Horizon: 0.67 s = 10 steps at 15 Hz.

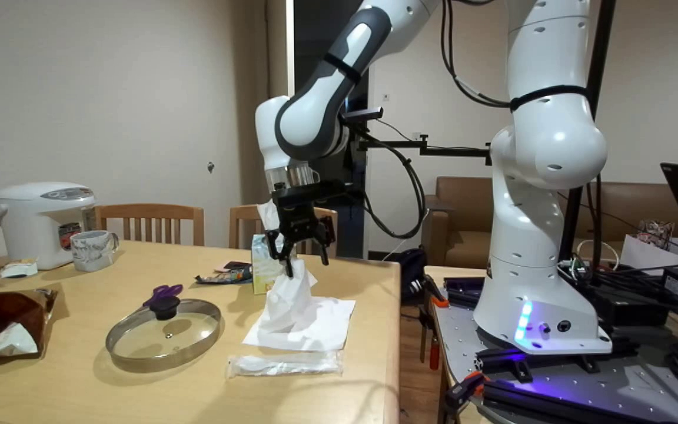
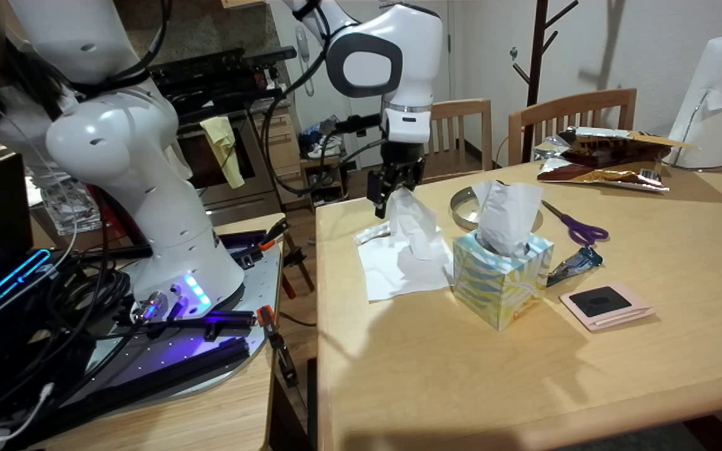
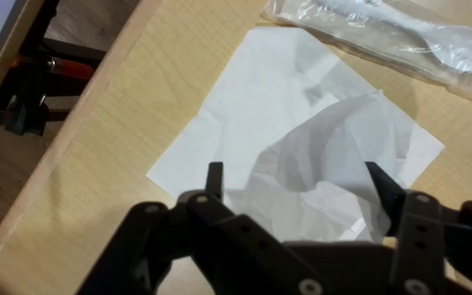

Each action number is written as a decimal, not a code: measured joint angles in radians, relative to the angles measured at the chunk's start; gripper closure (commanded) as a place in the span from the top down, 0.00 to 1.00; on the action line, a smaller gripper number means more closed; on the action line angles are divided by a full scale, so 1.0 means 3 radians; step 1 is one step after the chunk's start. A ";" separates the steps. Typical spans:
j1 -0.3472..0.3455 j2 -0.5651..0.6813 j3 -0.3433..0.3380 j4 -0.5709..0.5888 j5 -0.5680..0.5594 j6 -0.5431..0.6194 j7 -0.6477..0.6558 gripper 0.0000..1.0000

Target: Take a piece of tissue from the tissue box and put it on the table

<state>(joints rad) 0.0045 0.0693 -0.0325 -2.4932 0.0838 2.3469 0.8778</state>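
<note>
A white tissue (image 1: 292, 300) stands crumpled and peaked on the table (image 1: 368, 365), partly over a flat white sheet (image 1: 330, 321). Both also show in the other views, the tissue in the wrist view (image 3: 342, 139). My gripper (image 3: 299, 176) is open just above the tissue, pointing down. The tissue's upper part rises between the fingers and appears to touch the right finger in the wrist view. The gripper also shows in an exterior view (image 1: 307, 264). The patterned tissue box (image 2: 502, 285) stands beside the sheet, with another tissue (image 2: 508, 216) sticking up from it.
A plastic-wrapped spoon (image 1: 285, 365) lies beside the sheet. A glass lid (image 1: 165, 341), purple scissors (image 2: 583, 233), a dark wrapper (image 2: 577, 266) and a pink card holder (image 2: 605, 307) lie on the table. Snack bags (image 1: 12, 324), a mug (image 1: 93, 252) and a water boiler (image 1: 42, 224) stand farther off.
</note>
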 measured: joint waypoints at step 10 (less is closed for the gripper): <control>-0.0026 -0.0251 -0.0067 -0.0311 0.0118 0.0084 0.0171 1.00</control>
<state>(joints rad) -0.0035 -0.0060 -0.0527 -2.5866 0.1193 2.3719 0.9291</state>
